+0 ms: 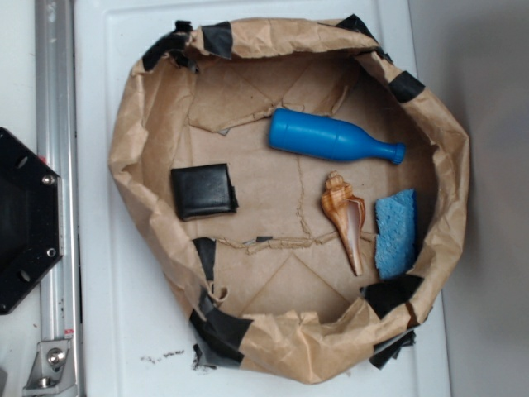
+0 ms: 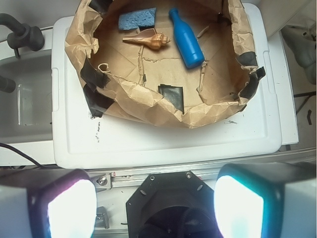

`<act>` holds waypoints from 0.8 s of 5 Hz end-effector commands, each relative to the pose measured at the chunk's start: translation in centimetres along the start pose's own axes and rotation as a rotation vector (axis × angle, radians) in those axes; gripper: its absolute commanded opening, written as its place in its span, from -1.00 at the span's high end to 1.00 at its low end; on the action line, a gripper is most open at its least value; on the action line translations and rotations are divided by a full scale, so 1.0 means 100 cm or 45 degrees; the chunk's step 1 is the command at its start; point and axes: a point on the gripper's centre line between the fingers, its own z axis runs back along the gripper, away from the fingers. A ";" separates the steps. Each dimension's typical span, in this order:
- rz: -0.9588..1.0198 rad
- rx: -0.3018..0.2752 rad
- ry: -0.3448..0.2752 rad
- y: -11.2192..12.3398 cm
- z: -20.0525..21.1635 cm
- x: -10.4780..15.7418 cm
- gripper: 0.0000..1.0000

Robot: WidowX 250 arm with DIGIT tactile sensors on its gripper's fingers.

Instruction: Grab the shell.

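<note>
1. Wrist view: we see the claw at the near edge, its two fingers spread wide apart, nothing between them, over the black base plate.
2. Beyond it the white table carries a crumpled brown paper basket patched with black tape.
3. Nearest inside the basket lies a black square pad, just behind the near wall.
4. Farther in, the shell lies flat on the paper floor, left of centre in this view, knobbly end toward the blue bottle, pointed tail toward the left wall.
5. The bottle lies on its side just right of the shell; we cannot tell if they touch.
6. Farthest back, a blue sponge lies just beyond the shell, near the far wall.
7. The claw is well apart from the shell.
</note>
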 end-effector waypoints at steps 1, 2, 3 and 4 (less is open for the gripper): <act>0.000 0.000 0.000 0.000 0.000 0.000 -1.00; -0.150 0.027 -0.080 0.016 -0.019 0.039 -1.00; -0.219 0.074 -0.143 0.027 -0.037 0.068 -1.00; -0.384 0.104 -0.219 0.034 -0.071 0.099 -1.00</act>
